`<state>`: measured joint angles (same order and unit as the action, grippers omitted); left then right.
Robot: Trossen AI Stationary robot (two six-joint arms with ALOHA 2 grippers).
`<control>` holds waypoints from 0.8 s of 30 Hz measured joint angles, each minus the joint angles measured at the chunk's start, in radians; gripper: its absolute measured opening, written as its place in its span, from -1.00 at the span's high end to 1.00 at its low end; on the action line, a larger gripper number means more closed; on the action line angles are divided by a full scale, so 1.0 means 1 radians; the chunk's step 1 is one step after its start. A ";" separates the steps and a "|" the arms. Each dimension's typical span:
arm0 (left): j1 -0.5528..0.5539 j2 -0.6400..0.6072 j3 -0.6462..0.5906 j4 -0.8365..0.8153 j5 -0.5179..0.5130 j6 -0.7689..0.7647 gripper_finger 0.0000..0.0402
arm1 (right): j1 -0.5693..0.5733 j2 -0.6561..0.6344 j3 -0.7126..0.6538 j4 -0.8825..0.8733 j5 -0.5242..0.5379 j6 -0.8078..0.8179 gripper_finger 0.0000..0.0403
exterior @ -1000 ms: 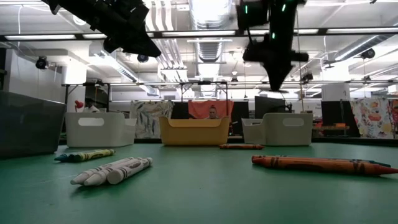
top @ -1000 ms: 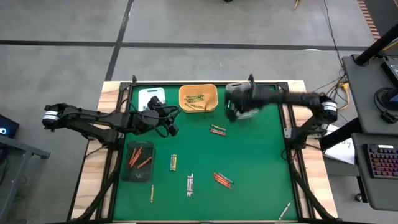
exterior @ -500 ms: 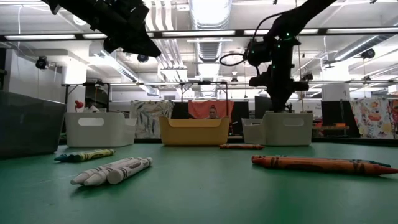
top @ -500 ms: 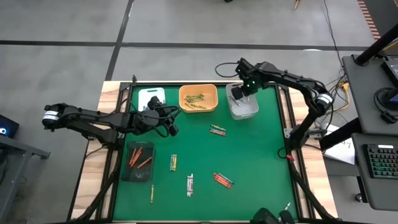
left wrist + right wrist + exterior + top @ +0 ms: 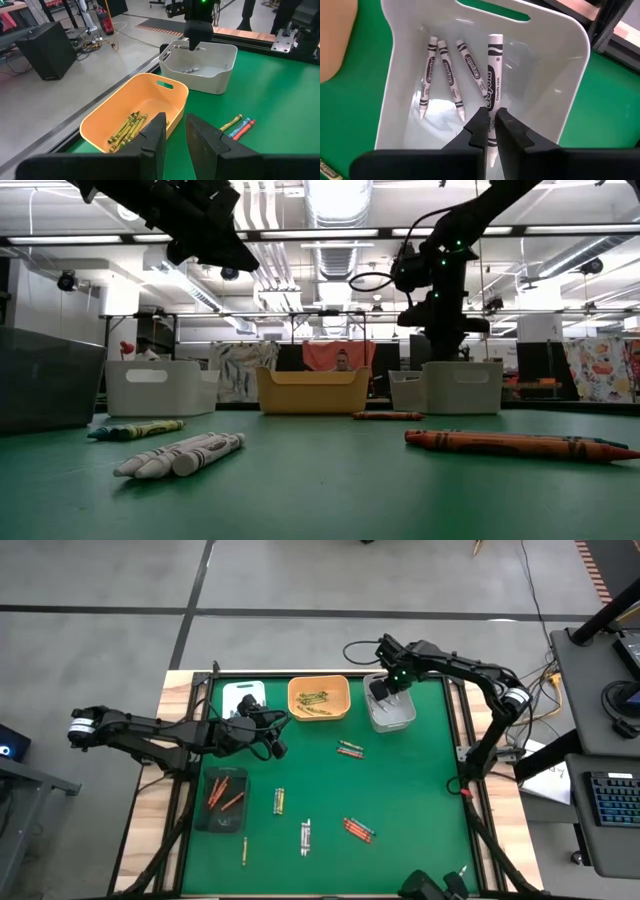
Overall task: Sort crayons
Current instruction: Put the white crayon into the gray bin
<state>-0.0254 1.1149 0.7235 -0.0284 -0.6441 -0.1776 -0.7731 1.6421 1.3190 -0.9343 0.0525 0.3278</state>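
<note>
While a white crayon (image 5: 492,75) sits between the fingers of my right pincer (image 5: 491,131) (just opening to let it go), three more (image 5: 446,75) lie just beneath in the white tray (image 5: 570,90); my left pincer (image 5: 172,132), slightly apart, hovers beside the yellow tray (image 5: 100,120) on the desk (image 5: 400,790).

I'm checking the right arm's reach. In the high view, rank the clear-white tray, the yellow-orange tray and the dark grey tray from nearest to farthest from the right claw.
1. Clear-white plastic tray: directly under the right claw, at the far right of the mat.
2. Yellow-orange plastic tray: far edge, middle, beside the first.
3. Dark grey tray: left side, nearer the front, holding red-orange crayons.
</note>
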 joint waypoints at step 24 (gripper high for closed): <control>-0.002 0.021 0.000 0.101 0.267 -0.113 0.72 | 0.256 -0.187 -0.078 0.211 0.060 -0.063 0.56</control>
<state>-0.0270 1.1357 0.7235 0.0724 -0.3768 -0.2907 -0.5173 1.4554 1.2408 -0.7235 0.1127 0.2644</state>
